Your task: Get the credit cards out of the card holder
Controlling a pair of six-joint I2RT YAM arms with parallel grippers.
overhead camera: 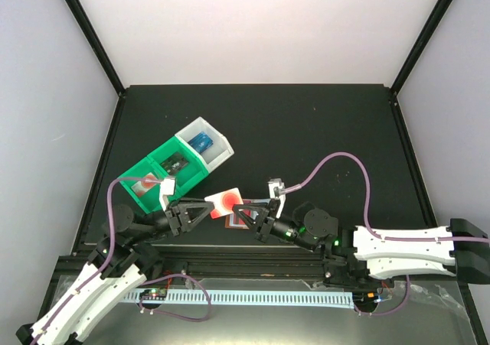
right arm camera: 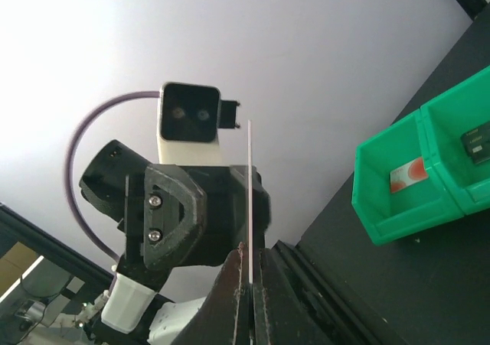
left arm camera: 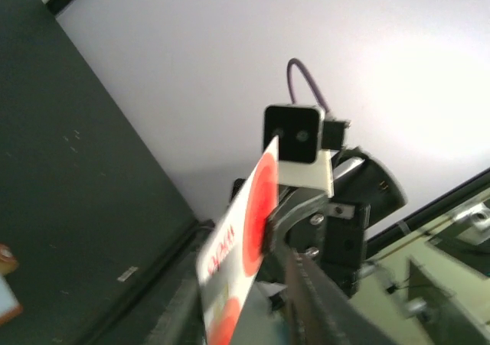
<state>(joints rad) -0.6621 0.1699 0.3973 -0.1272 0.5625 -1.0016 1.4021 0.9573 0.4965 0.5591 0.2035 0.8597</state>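
A white card with red circles [overhead camera: 227, 200] hangs in the air between my two grippers. My left gripper [overhead camera: 208, 206] is open around its left edge. The card fills the middle of the left wrist view [left arm camera: 239, 245], with my left gripper [left arm camera: 230, 318] low in the frame. My right gripper [overhead camera: 243, 215] is shut on the card's right edge. In the right wrist view the card [right arm camera: 250, 192] stands edge-on, rising from between the shut jaws of my right gripper [right arm camera: 251, 284]. A blue card [overhead camera: 202, 141], a dark card [overhead camera: 176, 164] and a red-marked card [overhead camera: 145, 183] lie in the bin.
The green-and-white bin tray [overhead camera: 200, 173] stands on the black table left of centre, just behind my left arm. It also shows in the right wrist view [right arm camera: 383, 215]. White walls enclose the table. A rail with cables runs along the near edge [overhead camera: 253, 295].
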